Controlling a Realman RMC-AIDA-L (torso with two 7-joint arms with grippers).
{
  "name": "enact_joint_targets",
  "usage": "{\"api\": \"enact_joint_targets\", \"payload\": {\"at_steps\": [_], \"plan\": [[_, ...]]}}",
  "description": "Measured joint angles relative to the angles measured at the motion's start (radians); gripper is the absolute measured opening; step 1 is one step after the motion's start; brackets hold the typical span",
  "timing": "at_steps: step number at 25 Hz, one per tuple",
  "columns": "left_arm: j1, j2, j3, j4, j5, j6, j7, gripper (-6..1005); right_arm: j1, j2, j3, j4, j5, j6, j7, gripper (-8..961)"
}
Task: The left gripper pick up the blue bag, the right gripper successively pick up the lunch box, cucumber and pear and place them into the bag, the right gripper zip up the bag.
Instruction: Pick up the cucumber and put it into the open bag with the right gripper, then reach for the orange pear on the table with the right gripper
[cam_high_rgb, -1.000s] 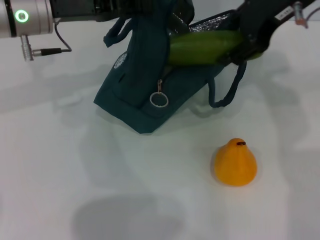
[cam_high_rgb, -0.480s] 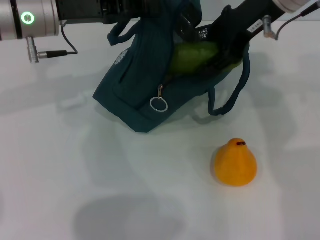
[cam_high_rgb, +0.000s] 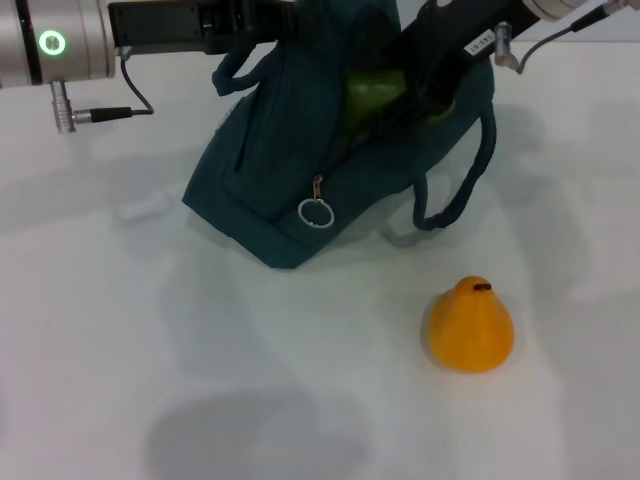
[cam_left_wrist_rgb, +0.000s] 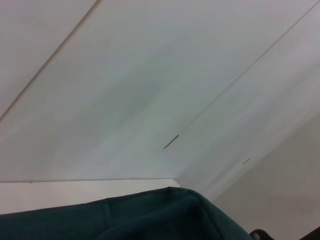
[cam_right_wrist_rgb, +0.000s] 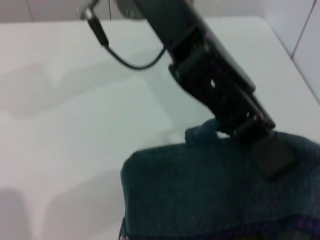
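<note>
So the blue bag (cam_high_rgb: 290, 180) is soft, floppy teal fabric with looped handles and a round metal zipper ring (cam_high_rgb: 316, 213), one edge of its open mouth pinched in the left gripper (cam_high_rgb: 285, 25) and held up while its bottom sags on the smooth white table (cam_high_rgb: 150, 350). The right gripper (cam_high_rgb: 420, 85) is down in the bag's mouth clamped on the glossy green cucumber (cam_high_rgb: 375, 95), which sits half inside. Meanwhile the pear (cam_high_rgb: 470, 325), a matte orange-yellow cone-ish lump with a dark stem, sits on the table well apart from the bag.
</note>
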Motion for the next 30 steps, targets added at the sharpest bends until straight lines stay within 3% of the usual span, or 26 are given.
{"api": "enact_joint_targets", "payload": {"at_steps": [5, 12, 23, 26, 30], "plan": [[-0.001, 0.003, 0.0, 0.0, 0.0, 0.001, 0.002, 62, -0.014, 0.0, -0.001, -0.007, 0.014, 0.012, -0.004, 552], [0.0, 0.006, 0.0, 0.0, -0.001, 0.001, 0.003, 62, -0.125, -0.006, -0.001, -0.11, 0.139, 0.015, -0.027, 548], [-0.005, 0.008, -0.002, 0.0, -0.001, -0.004, 0.004, 62, -0.163, -0.006, -0.011, -0.146, 0.176, 0.004, -0.029, 543], [0.003, 0.009, -0.005, 0.0, -0.001, -0.007, 0.004, 62, -0.219, -0.008, 0.008, -0.217, 0.202, -0.011, -0.034, 543], [0.009, 0.011, -0.006, 0.0, 0.001, -0.009, 0.006, 62, -0.355, -0.015, 0.081, -0.305, 0.348, -0.09, -0.12, 544]]}}
